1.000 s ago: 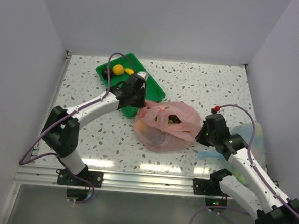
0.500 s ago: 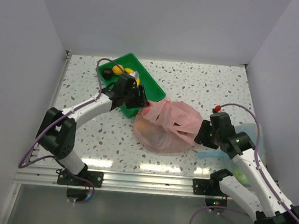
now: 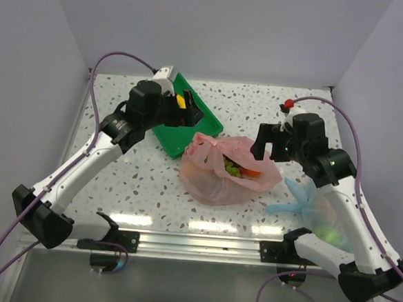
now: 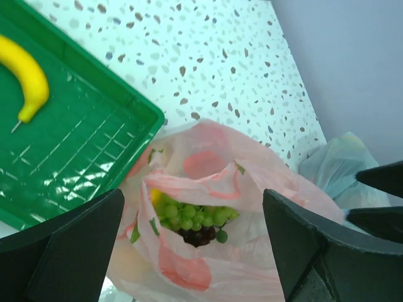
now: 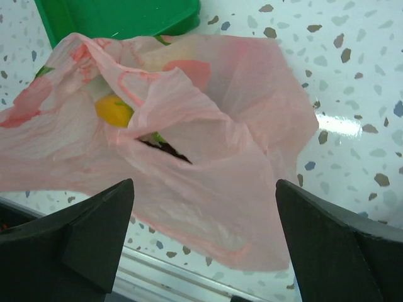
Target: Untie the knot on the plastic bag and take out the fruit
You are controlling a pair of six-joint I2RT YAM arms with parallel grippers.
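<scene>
The pink plastic bag (image 3: 217,180) lies at the table's centre with its mouth gaping. The knot is not in view. Fruit shows inside: green grapes (image 4: 192,214) over dark grapes (image 4: 200,236), a yellow piece (image 5: 113,110) and an orange piece (image 3: 252,172). My left gripper (image 3: 187,107) hangs open above the tray's near end, looking down into the bag (image 4: 208,270), its jaws wide and empty. Right of the bag my right gripper (image 3: 264,145) is raised, open and empty, with the bag (image 5: 214,176) below it.
A green tray (image 3: 172,132) sits behind and left of the bag, holding a yellow banana (image 4: 25,75). A pale blue bag (image 3: 318,207) lies at the right, under the right arm. White walls enclose the table on three sides.
Both grippers went from shut at the bag's two sides to wide open, let go of the plastic and lifted away. The bag's mouth has dropped open, and the fruit now shows.
</scene>
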